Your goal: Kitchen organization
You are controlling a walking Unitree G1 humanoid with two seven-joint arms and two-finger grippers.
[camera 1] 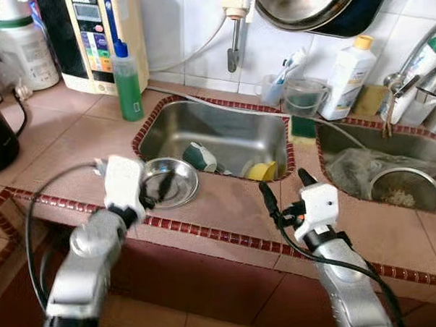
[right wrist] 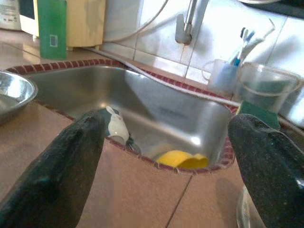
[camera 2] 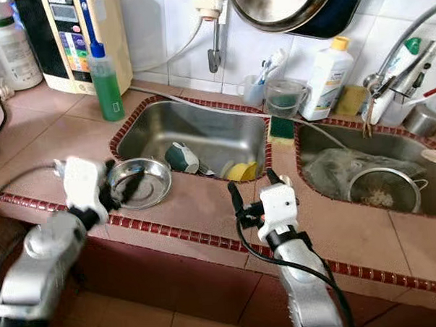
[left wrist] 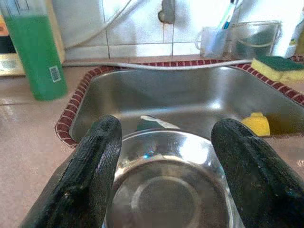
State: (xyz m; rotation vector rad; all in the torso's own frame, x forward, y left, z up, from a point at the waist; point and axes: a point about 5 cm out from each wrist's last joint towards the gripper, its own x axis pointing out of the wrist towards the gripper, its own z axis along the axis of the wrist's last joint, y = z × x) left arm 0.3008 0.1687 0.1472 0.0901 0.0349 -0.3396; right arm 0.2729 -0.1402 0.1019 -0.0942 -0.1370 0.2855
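Bare counter (camera 1: 227, 214) beside steel bowl (camera 1: 172, 181)

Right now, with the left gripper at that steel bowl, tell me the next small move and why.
Probably ease the left gripper forward and down, then close on the steel bowl. Its fingers are open and straddle the bowl's far rim in the left wrist view, but nothing is clamped yet. The bowl sits on the counter at the sink's front edge. The right gripper hovers open nearby.
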